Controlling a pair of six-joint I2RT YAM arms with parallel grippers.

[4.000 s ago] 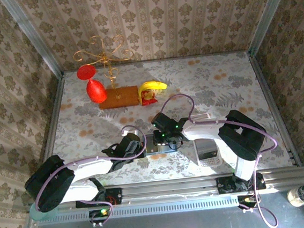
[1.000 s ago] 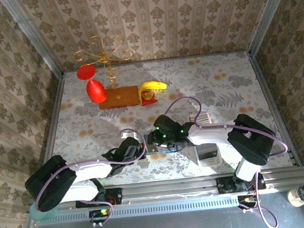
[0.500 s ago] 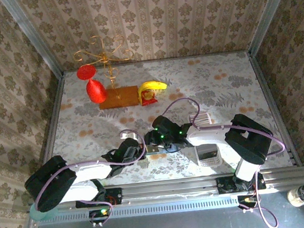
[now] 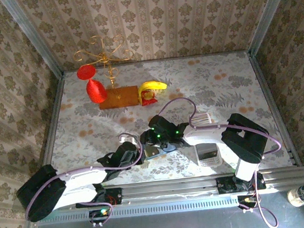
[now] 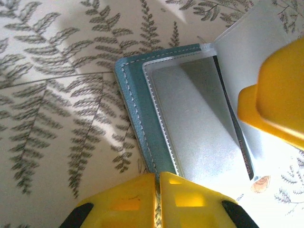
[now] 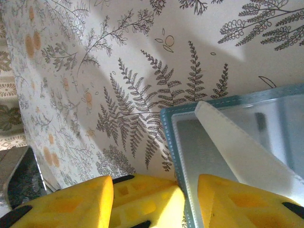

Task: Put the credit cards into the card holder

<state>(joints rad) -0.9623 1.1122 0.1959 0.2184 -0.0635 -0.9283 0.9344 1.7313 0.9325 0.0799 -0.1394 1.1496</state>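
**Left gripper.** The left gripper (image 5: 157, 184) reaches in from the near left and lies low over the table (image 4: 88, 120). In the left wrist view its two yellow fingers are pressed together on one edge of the card holder (image 5: 137, 118), with the teal rim pinched between them. Judged purpose: to anchor the holder so that it neither slides nor folds shut while the other arm works on it.

**Card holder.** It lies open and flat on the table, near the front centre, between the two grippers. A clear sleeve (image 5: 194, 118) rests on the teal cover inside the stitched border. A grey panel shows through the sleeve. Whether this is a card or only the lining cannot be told.

**Right gripper.** The right gripper (image 6: 189, 202) comes in from the right and meets the holder at the edge opposite the left gripper. In the right wrist view its fingers are half open across the holder's rim. A second clear leaf (image 6: 237, 147) rises at a tilt from the holder toward the right finger. Judged purpose: to keep this leaf raised, so that a pocket stands open for loading.

**Credit cards.** The credit cards (image 4: 207, 154) stand as a row of fine stripes in a white tray (image 4: 211, 164), just right of the holder and beside the right forearm. Neither gripper holds a card. Judged status: the pocket is being prepared and insertion is not yet done.
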